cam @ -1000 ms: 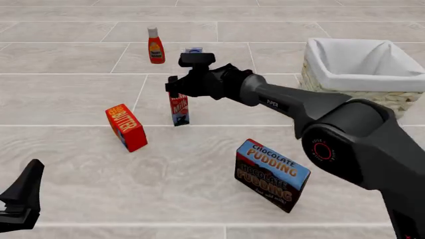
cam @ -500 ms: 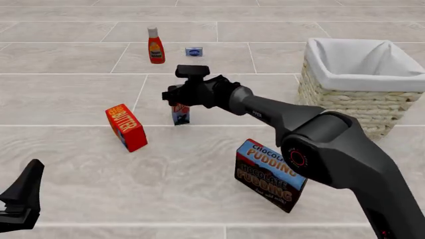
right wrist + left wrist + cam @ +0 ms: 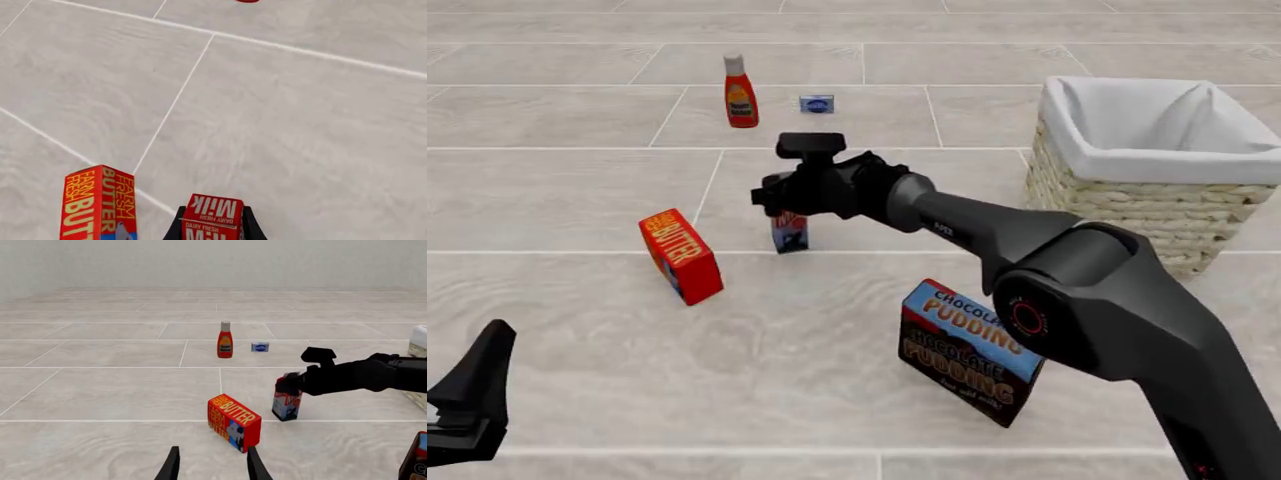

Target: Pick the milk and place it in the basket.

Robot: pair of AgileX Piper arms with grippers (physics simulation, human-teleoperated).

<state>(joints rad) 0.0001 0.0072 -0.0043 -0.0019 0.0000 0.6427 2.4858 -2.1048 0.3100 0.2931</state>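
The milk [image 3: 789, 232] stands upright on the tiled floor in the middle of the front view, red top and blue-and-white base. My right gripper [image 3: 785, 195] is down over its upper part. In the right wrist view the two fingers press against both sides of the milk [image 3: 212, 217]. The left wrist view shows the milk [image 3: 286, 405] still resting on the floor with the right gripper [image 3: 290, 385] on it. The basket [image 3: 1121, 200] stands at the far right, wicker with a white liner. My left gripper [image 3: 213, 467] is open and empty, low at the front left [image 3: 467, 400].
A red-orange butter box [image 3: 681, 255] stands left of the milk, close to it [image 3: 99, 202]. A chocolate pudding box [image 3: 972, 350] stands in front of the basket. A red bottle with a white cap [image 3: 741, 92] and a small blue box [image 3: 817, 103] stand further back.
My right gripper has come down from above the milk onto its upper part and now hides the red top. The left arm has not moved.
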